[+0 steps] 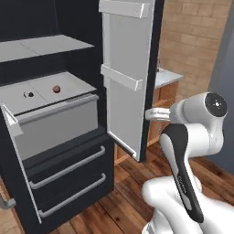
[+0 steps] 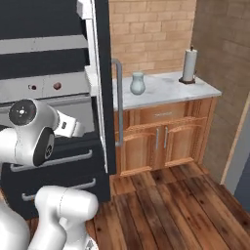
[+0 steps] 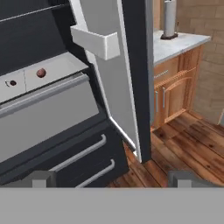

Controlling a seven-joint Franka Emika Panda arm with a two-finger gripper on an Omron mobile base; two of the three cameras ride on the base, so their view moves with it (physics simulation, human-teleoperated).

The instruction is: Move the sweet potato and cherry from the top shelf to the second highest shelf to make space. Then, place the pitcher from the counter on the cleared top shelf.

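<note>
The small reddish-brown sweet potato [image 1: 56, 89] and tiny stemmed cherry [image 1: 29, 94] lie apart on the pale grey railed shelf [image 1: 75, 84]; the blue-green glassy pitcher [image 2: 137, 83] stands upright on the marbled surface [image 2: 166, 88].

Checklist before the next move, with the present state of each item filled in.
1. Sweet potato lies on the second highest shelf: ok.
2. Cherry lies on the same shelf, apart from the sweet potato: ok.
3. Top shelf is bare where it shows: ok.
4. Pitcher stands upright on the counter, not yet on the top shelf: not ok.
5. Gripper has its jaws wide apart with nothing between them: ok.
6. Clear path to the pitcher around the open fridge door: cannot tell.
</note>
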